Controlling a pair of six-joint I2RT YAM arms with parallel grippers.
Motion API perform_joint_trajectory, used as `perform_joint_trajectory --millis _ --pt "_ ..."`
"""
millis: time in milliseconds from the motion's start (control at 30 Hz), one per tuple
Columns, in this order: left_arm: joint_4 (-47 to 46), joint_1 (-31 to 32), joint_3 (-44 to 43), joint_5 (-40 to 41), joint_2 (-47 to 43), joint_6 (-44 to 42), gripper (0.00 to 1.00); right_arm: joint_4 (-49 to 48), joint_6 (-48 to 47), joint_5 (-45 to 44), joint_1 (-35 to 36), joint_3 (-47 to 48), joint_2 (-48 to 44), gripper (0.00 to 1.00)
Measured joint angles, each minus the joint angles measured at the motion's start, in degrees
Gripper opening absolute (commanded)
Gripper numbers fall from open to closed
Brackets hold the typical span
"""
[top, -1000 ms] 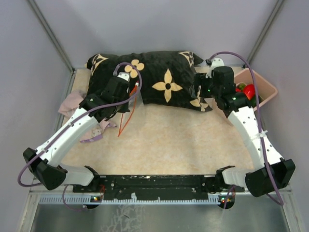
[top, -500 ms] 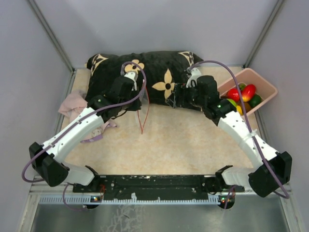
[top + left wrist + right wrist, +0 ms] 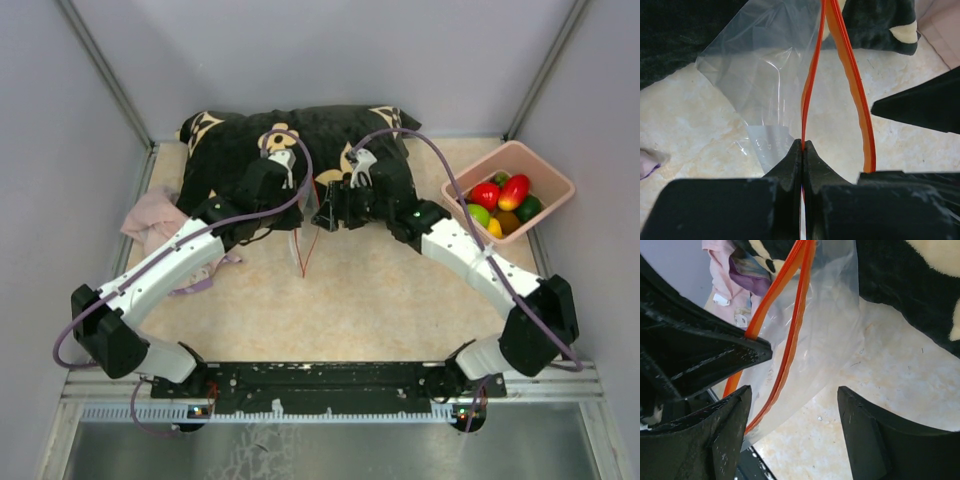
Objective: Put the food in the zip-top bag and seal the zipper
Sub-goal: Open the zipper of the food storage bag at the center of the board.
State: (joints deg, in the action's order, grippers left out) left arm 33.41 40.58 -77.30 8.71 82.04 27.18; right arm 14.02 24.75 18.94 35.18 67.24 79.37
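Left claw is clamped shut on one lip of the zipper, right at the fingertips, holding the clear bag by it over the table, in front of the black flowery pillow. The other lip bows off to the side, so the mouth's gaping. Right claw is spread wide, not gripping anything. Its fingers sit either side of the bag's mouth end, but tbh can't tell if they touch the plastic. Both claws are just beside each other, mid-table. Food is piled in the pink bin at the far right, well apart from the bag. Pink cloth is bunched at the left edge.
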Motion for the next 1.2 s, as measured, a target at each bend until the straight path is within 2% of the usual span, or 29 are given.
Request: perform_joint_trajectory --millis 100,300,500,733,933,1067,1200 --pt "0.0 0.2 0.0 0.0 0.0 0.0 0.0 -0.1 -0.1 -0.7 0.3 0.6 2.5 0.56" --pt "0.1 0.3 0.0 0.6 0.0 -0.7 0.0 2.5 -2.0 -6.2 0.4 1.4 5.9 0.24" --pt "1.9 0.3 -0.3 2.5 -0.1 -4.0 0.0 5.2 -5.3 -12.2 0.4 1.6 6.7 0.01" --pt "8.9 0.3 -5.7 4.2 -0.1 -8.1 0.0 7.0 -8.3 -12.6 -0.1 1.9 7.9 0.0" --pt "15.2 0.5 -10.3 5.7 -1.2 -10.1 0.0 6.2 -9.4 -4.8 0.8 5.3 10.3 0.0" --pt "18.4 0.5 -10.3 8.0 -2.3 -10.8 0.0 4.0 -9.3 -1.4 1.6 6.4 11.9 0.0" --pt "18.6 0.5 -8.3 8.3 -2.3 -11.3 0.0 3.9 -9.4 -2.1 1.9 6.0 13.4 0.0"
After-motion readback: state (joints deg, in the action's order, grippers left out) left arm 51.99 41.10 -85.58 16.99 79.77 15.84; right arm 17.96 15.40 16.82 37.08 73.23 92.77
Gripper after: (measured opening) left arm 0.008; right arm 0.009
